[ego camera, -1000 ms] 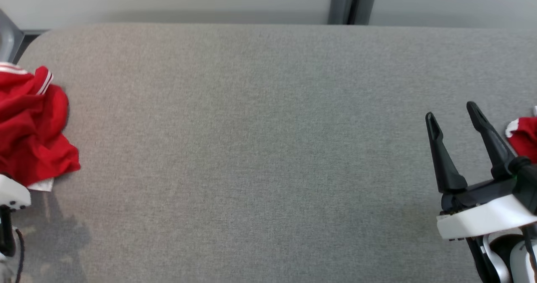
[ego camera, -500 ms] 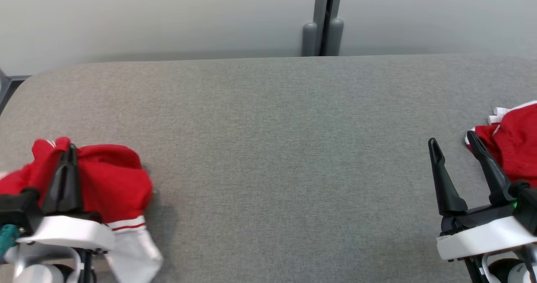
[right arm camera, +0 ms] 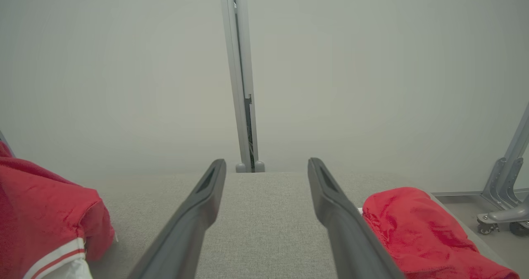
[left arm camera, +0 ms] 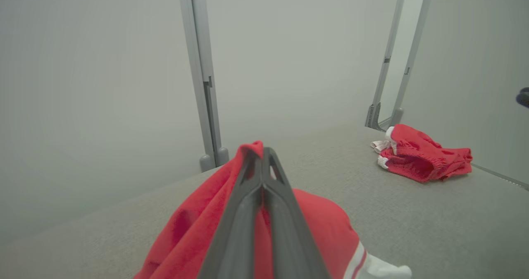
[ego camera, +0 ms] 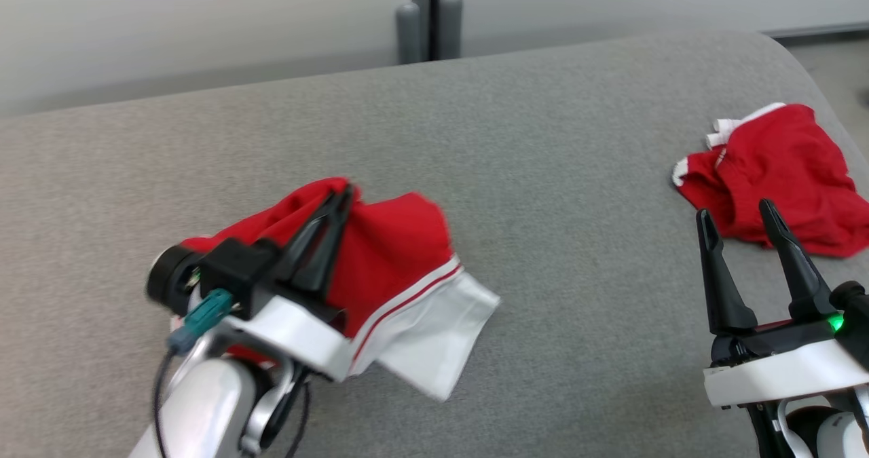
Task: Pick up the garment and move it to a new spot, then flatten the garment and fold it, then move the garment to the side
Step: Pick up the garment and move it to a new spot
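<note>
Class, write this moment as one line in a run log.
left gripper: shut on red garment | right gripper: open, empty | second red garment: lying on grey surface

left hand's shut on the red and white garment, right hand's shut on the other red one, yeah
No: the head view shows the right hand open and empty, the other red garment lying beside it. The left hand is shut on the red and white garment.
</note>
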{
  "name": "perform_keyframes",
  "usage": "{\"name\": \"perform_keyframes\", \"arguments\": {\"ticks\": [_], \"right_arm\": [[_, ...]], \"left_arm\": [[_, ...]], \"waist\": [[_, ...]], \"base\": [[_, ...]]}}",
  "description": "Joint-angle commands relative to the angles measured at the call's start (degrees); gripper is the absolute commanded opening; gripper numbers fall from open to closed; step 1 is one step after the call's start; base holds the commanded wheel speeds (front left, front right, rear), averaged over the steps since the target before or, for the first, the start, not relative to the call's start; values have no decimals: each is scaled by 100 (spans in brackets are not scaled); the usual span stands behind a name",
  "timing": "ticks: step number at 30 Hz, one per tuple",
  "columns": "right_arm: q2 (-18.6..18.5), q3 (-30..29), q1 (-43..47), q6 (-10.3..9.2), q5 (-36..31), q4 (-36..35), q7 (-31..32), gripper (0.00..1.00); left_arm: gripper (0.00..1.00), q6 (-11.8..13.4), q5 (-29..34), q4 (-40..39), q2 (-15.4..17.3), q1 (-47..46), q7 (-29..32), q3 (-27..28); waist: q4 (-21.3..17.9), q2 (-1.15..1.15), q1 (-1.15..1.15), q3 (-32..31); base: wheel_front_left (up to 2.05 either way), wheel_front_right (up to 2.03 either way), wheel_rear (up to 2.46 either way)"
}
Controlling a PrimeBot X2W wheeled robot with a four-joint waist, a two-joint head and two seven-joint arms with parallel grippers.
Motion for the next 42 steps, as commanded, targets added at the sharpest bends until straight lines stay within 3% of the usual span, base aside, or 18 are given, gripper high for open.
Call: {"name": "perform_keyframes", "arguments": {"ticks": [1,6,12,13,14,15,19,24,36,42], "right_arm": [[11,-20,-69,2,60,54,-87,100],[29,71,-151,2,165,232,-232,100],[29,142,-239,2,404,454,-458,100],[28,136,-247,2,422,493,-494,100],[29,132,-253,2,431,528,-526,100],[29,131,-252,2,449,571,-556,100],[27,132,-308,2,444,676,-609,100],[24,112,-320,2,341,733,-577,100],[24,-114,43,2,113,521,-218,100],[11,-147,203,2,70,396,-24,100]], "left_arm": [[0,-109,76,116,-99,-319,1,-141],[0,-327,125,681,-434,-870,1,-497],[0,-475,107,1495,-574,-1169,-70,-671],[16,-498,104,1598,-585,-1188,-90,-700],[71,-519,93,1676,-594,-1208,-119,-714],[100,-525,53,1721,-621,-1224,-196,-710],[100,-530,-9,1791,-662,-1113,-495,-662],[100,-361,-107,1647,-653,-874,-864,-470],[100,543,-304,535,-79,144,-1229,596],[100,843,-446,242,165,764,-1276,1070]], "waist": [[-308,0,0,266],[-656,0,0,578],[-840,0,0,883],[-839,0,0,909],[-829,0,0,928],[-818,0,0,937],[-707,0,0,868],[-541,0,0,660],[213,0,0,72],[514,0,0,-174]], "base": [[0,0,0],[0,0,0],[0,0,0],[0,0,0],[0,0,0],[0,0,0],[0,0,0],[0,0,0],[0,0,0],[0,0,0]]}}
